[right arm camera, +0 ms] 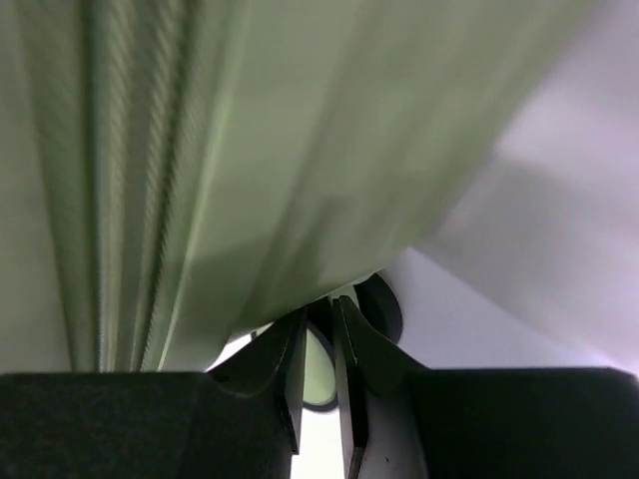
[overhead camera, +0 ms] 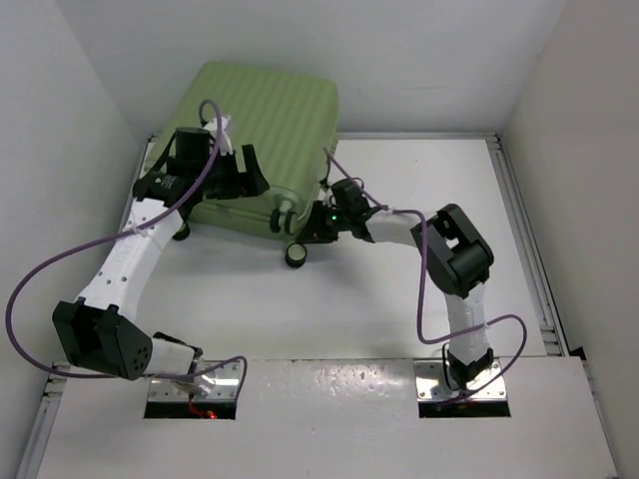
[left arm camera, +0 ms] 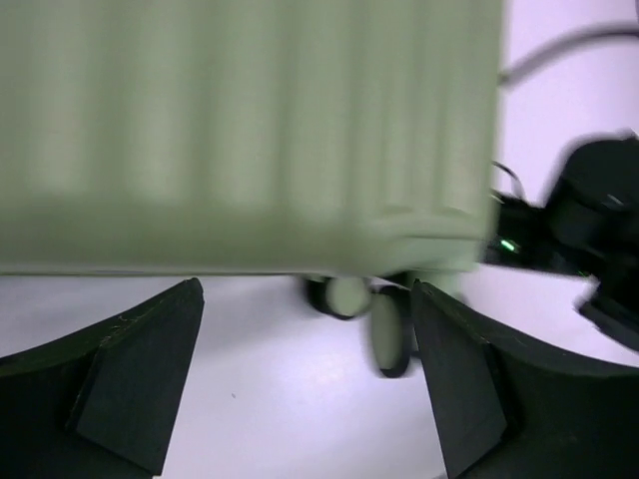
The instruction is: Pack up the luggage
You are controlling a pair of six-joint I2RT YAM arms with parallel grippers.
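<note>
Right wrist view: the right arm's fingers (right arm camera: 280, 379) are drawn nearly together beside a black wheel (right arm camera: 384, 304); anything pinched cannot be made out. The left arm's fingers (left arm camera: 140, 369) are spread, released. The large light-green ribbed hard-shell suitcase (overhead camera: 265, 110) is laid closed on the white tabletop (overhead camera: 379, 299); its contents are hidden, so progress cannot be judged.

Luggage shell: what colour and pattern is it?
The luggage is light green with ribs, clearest in the top external view.

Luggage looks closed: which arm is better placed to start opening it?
Probably right: the right claw is narrowed at the near corner of the luggage, close to a wheel. The left claw hangs wide open, gripping nothing.
</note>
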